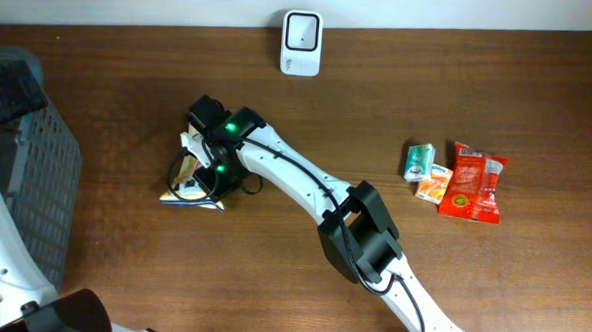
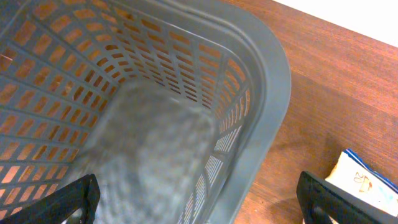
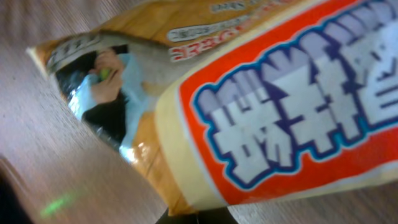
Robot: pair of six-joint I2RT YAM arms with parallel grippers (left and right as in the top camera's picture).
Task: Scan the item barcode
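The item is a yellow snack bag (image 3: 249, 93) with an orange label and white-and-purple characters, and it fills the right wrist view. From overhead the same bag (image 1: 187, 186) lies left of the table's centre. My right gripper (image 3: 202, 218) is shut on the bag's lower edge, just above the wood; overhead it (image 1: 214, 172) sits right beside the bag. A white scanner (image 1: 302, 29) stands at the table's back edge. My left gripper (image 2: 199, 199) hangs open over the grey basket, holding nothing.
The grey mesh basket (image 1: 45, 185) stands at the far left, its rim (image 2: 273, 81) under my left wrist. At the right lie a green packet (image 1: 417, 161), an orange packet (image 1: 433, 184) and a red packet (image 1: 475, 182).
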